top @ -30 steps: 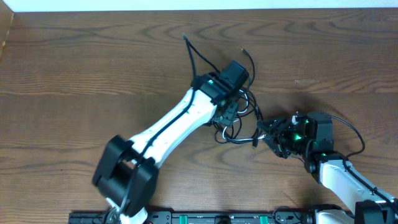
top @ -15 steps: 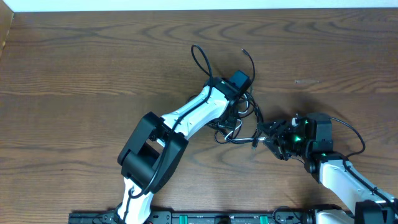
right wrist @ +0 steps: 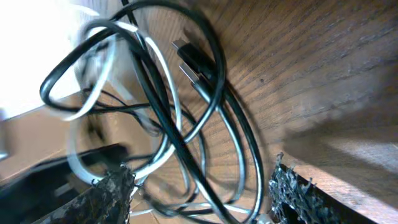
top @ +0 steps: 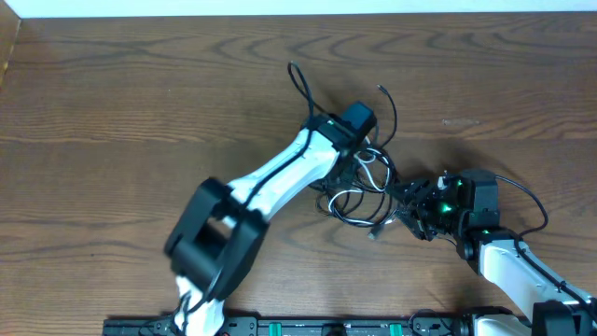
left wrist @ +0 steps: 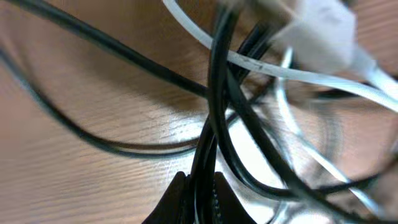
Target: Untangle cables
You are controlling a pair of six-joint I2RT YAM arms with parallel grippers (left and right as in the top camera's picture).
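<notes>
The cables [top: 353,191] lie in a tangle at mid-table, black loops mixed with a white one. One black end sticks out toward the far side. My left gripper [top: 354,161] reaches into the top of the tangle. In the left wrist view this left gripper [left wrist: 200,194] is shut on a black cable [left wrist: 214,93], and the white cable's plug [left wrist: 323,28] lies just beyond. My right gripper [top: 409,203] sits at the tangle's right edge. It stands open [right wrist: 202,196], with black loops [right wrist: 214,93] and white strands [right wrist: 163,62] lying between its fingers.
Bare wooden table [top: 140,112] stretches to the left and far side. A white wall strip [top: 280,7] borders the back edge. The right arm's own thick black wire [top: 527,191] arcs behind its wrist. A black rail [top: 308,327] runs along the front edge.
My left gripper has closed on a black cable in the tangle. The loops have shifted and spread a little, and the far black end has moved. The right gripper has stayed in place.
</notes>
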